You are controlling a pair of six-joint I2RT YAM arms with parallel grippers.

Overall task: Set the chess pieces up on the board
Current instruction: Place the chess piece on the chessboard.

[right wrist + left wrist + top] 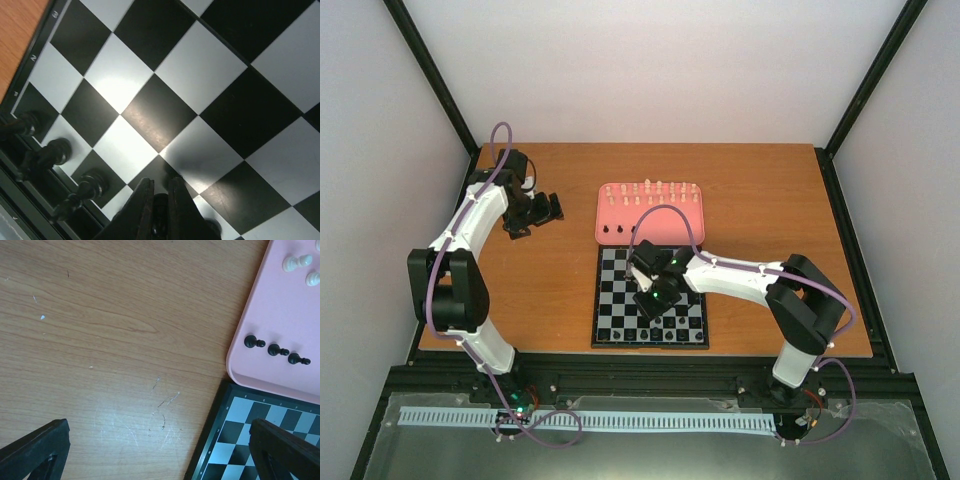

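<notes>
Wooden desk (540, 300) carries the board (615, 300), pink tray (610, 215) just behind it. Left end effector (159, 432) hangs spread apart over the desk. Right end effector (160, 185), low over the board, seems pinched on a black chessman (159, 226): lower straight, centre its square, release gently.

Left tool (159, 432) wide open, wrist downward; right tool (161, 184) pinched closed, arm stretched leftward.

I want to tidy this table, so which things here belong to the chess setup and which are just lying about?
Belong: glossy black-and-grey square chessboard; tiny black chessmen; tiny cream-white chessmen; pink rounded tray holding them.
Lying about: white slotted strip near the arm bases.
</notes>
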